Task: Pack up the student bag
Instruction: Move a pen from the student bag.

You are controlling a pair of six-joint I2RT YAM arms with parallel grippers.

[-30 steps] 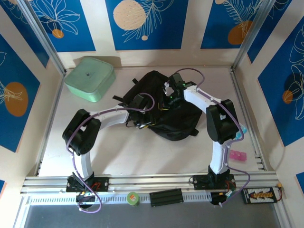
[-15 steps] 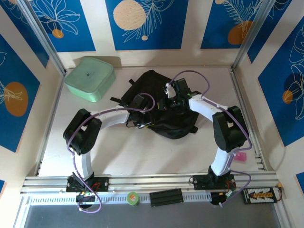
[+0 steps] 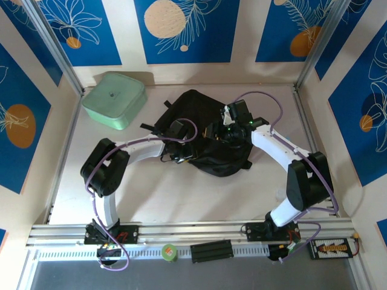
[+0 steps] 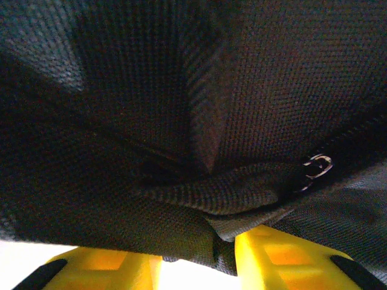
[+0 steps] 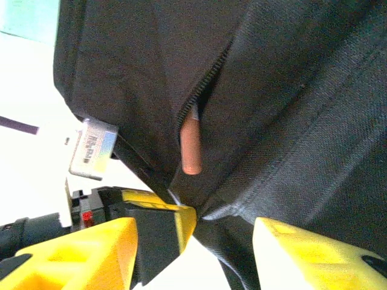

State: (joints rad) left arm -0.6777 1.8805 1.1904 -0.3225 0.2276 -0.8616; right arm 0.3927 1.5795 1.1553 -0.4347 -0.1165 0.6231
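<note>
The student bag (image 3: 195,104) is a large black backpack of soft woven fabric. It lies slumped and crumpled on the table (image 3: 181,193), in the middle and toward the far side, with its narrower end pointing away and its rounded bulk nearest. Black straps (image 3: 150,127) trail off its left side onto the table. Seen close, the coarse cloth bunches into folds that draw together at one point, beside a small metal ring (image 4: 318,166). A zipper (image 5: 208,78) runs along one seam and stands parted into a narrow slit.
</note>
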